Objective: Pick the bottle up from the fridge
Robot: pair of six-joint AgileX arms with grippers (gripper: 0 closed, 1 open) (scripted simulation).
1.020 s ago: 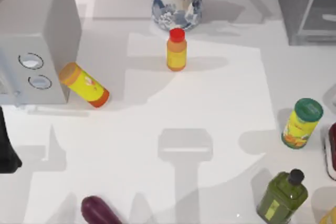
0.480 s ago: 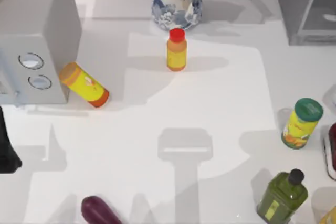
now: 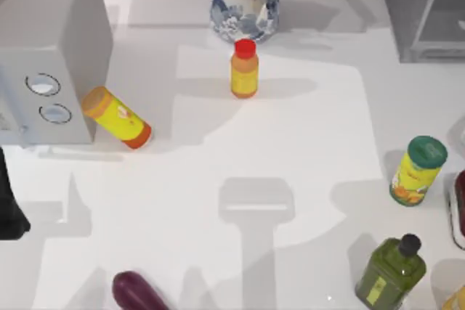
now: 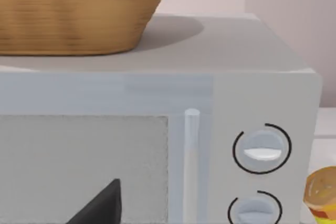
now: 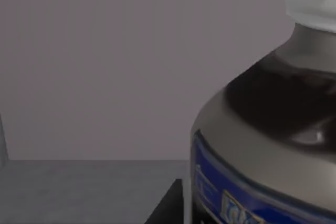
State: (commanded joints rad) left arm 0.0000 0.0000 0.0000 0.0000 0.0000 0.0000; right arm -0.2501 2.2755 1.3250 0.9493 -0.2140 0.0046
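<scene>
One bottle (image 5: 273,129) close before right wrist camera inside fridge (image 3: 425,12); jaws' state unclear both arms.

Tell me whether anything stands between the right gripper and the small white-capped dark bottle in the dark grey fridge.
Nothing visible does. In the right wrist view the white-capped dark bottle looms close, with only the fridge's grey inner wall behind it and a dark fingertip right beside it.

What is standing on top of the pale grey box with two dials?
A woven basket rests on the pale grey box. Its inside is out of frame, so any contents cannot be seen.
</scene>
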